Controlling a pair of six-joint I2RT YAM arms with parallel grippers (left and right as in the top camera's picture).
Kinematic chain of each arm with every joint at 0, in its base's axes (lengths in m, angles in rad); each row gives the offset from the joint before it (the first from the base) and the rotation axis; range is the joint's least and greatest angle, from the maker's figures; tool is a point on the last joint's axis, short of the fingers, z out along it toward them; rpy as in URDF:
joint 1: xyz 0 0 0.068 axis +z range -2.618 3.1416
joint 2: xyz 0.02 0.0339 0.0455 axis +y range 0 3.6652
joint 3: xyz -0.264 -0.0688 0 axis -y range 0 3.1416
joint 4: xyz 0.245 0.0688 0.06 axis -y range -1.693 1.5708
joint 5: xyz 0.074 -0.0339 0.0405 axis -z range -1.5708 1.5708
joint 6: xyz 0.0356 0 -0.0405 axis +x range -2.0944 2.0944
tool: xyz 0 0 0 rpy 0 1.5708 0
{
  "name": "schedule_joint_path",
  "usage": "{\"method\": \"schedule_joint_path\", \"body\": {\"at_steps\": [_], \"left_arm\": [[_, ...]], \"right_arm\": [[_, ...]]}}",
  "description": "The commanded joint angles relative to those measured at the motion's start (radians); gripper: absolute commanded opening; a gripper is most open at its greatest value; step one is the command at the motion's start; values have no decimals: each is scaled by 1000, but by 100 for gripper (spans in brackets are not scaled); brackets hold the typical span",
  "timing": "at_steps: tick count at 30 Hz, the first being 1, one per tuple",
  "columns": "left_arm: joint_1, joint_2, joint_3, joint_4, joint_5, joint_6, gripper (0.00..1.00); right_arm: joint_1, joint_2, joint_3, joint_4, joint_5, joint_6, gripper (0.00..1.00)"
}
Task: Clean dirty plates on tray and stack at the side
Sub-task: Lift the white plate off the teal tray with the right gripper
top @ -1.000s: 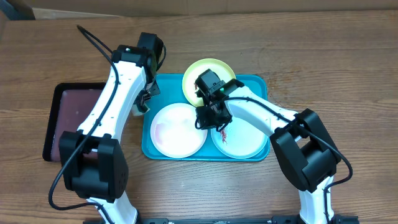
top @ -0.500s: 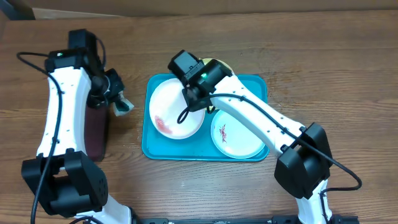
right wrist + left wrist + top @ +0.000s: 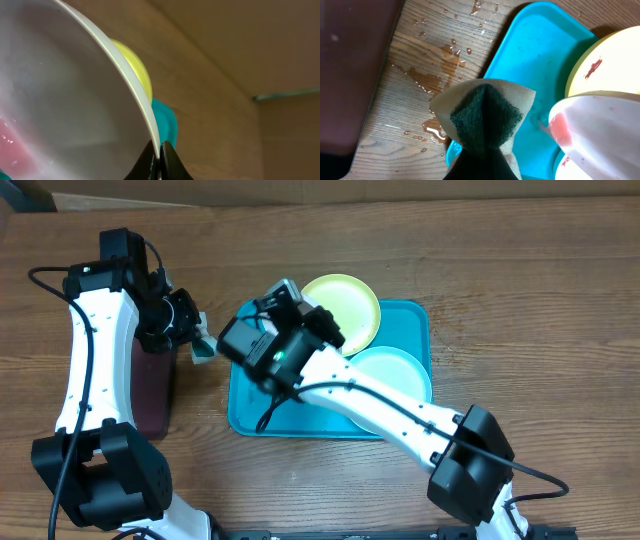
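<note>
Beside the dark maroon tray [image 3: 150, 395], the left end effector [image 3: 190, 335] clenches a tan-and-green scouring sponge [image 3: 487, 117] over the wet wooden surface [image 3: 420, 65]. The right end effector [image 3: 160, 151] pinches the rim of the smeared white round plate [image 3: 600, 130], held tilted above the large turquoise rectangular plastic tray [image 3: 250, 415]. The lime-green-rimmed plate [image 3: 350, 305] and the pale aqua plate [image 3: 395, 375] rest on the tray's right side.

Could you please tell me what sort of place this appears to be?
Probably a robotics lab bench staged for dishwashing practice, not a real kitchen: a wooden table with no sink in view, a turquoise tray holding plates, and a sponge with water spilled on the wood nearby.
</note>
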Motion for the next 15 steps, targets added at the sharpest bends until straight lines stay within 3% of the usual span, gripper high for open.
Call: {"method": "schedule_joint_path", "body": {"at_steps": [1, 6, 15], "left_arm": [[6, -24, 15, 2, 23, 26, 4], [6, -24, 15, 2, 19, 27, 4], [6, -24, 14, 1, 19, 38, 4]], "right_arm": [[44, -17, 29, 11, 229, 5, 4], [98, -17, 29, 39, 358, -4, 4], [97, -17, 29, 51, 224, 11, 4]]}}
